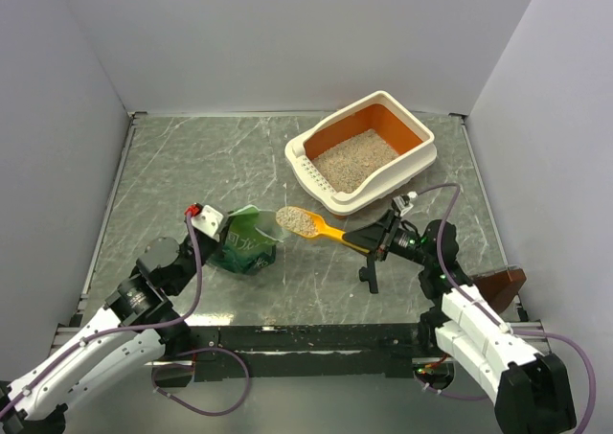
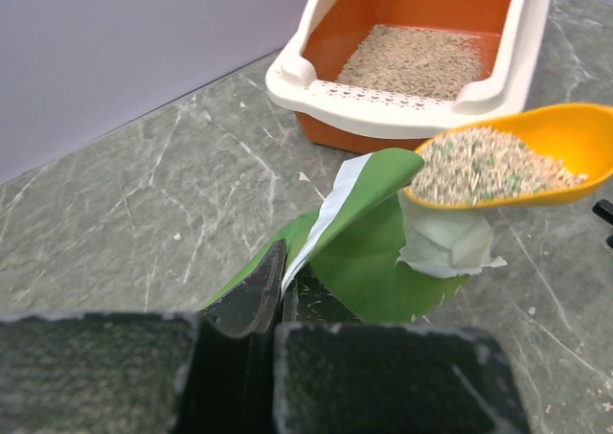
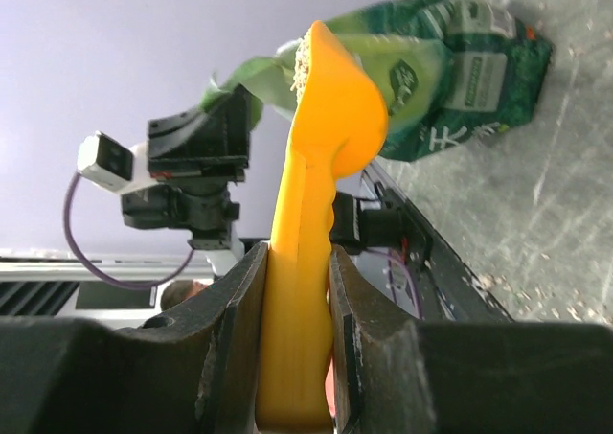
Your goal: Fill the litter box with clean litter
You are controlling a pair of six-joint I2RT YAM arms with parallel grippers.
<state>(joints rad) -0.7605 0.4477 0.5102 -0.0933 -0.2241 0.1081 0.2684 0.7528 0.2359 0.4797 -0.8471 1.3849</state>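
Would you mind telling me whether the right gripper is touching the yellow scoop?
Touching. In the right wrist view, the right gripper clamps the handle of the yellow scoop from both sides, no gap.

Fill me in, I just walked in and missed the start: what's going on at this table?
The right gripper holds a yellow-orange scoop by its handle. The scoop's bowl is heaped with litter and raised between the green bag and the litter box. The left gripper is shut on the bag's top edge. The litter box, at the back of the table, just right of centre, already has a layer of litter on its orange floor, so filling is underway.
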